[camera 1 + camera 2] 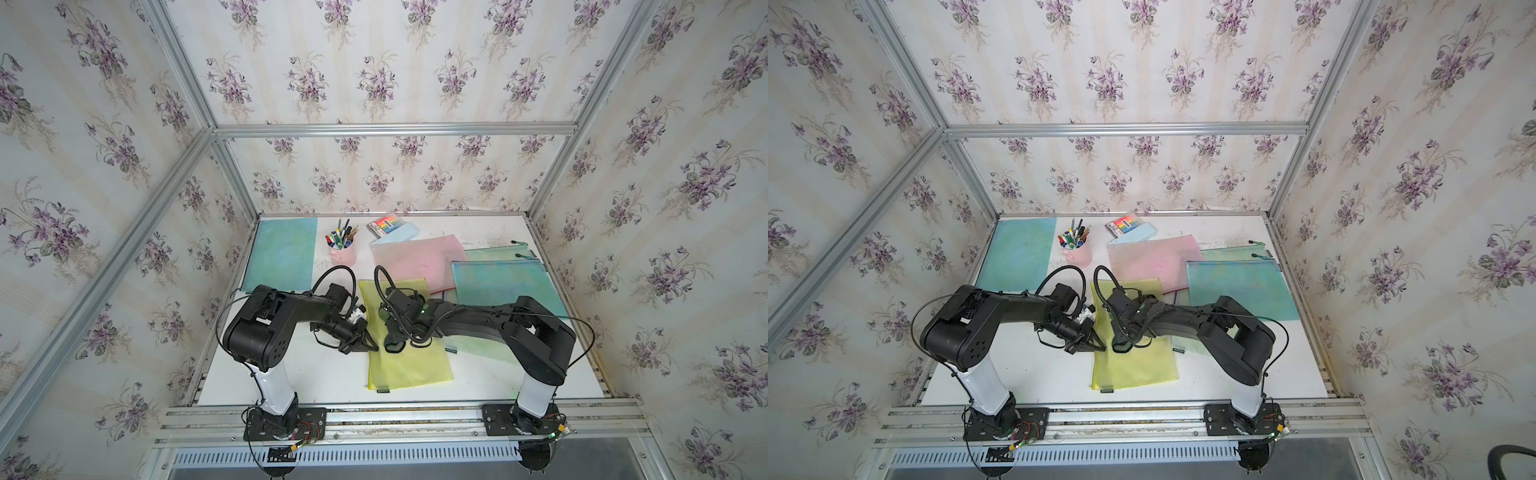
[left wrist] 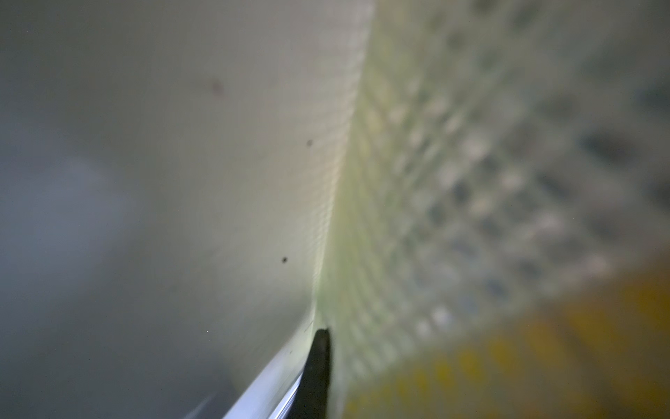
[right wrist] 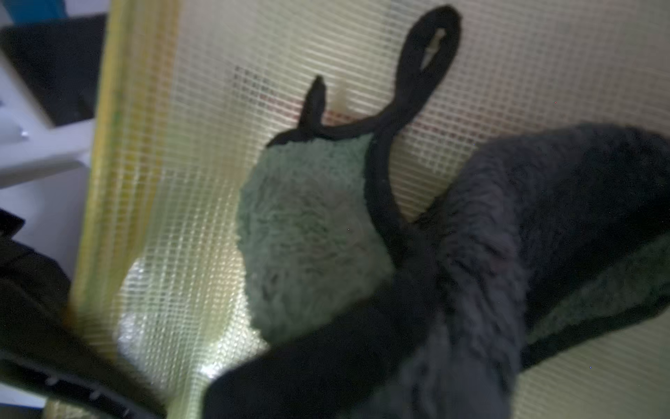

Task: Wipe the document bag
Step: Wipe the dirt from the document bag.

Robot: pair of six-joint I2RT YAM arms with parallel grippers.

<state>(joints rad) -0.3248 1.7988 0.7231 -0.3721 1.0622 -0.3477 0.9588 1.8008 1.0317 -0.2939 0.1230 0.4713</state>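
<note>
Document bag: a yellow document bag (image 1: 409, 365) (image 1: 1133, 365) of translucent gridded mesh lies flat in the middle of the white table (image 1: 291, 374), long side running front to back. It is rectangular, with a solid yellow band along its left edge.
Bag surface: the right wrist view shows fine square weave (image 3: 203, 145) with a glossy patch and faint reddish marks under the mesh.
Cloth: a fluffy cloth (image 1: 395, 345) (image 3: 311, 235), pale green on one face and dark grey on the other, has a black bound edge and a black hanging loop. It is bunched and rests on the bag's upper half.
Right gripper: the right gripper (image 1: 399, 328) is clamped on the cloth, directly over the bag.
Left gripper: the left gripper (image 1: 372, 347) (image 1: 1100, 347) has its jaws together, with its black pointed tips at the bag's left edge.
Left wrist view: blurred; one dark fingertip (image 2: 319, 362) sits where the mesh meets the table.
Behind: a pink mesh bag (image 1: 419, 257), a teal mesh bag (image 1: 498, 282) and a round pink pen cup (image 1: 343, 253).
</note>
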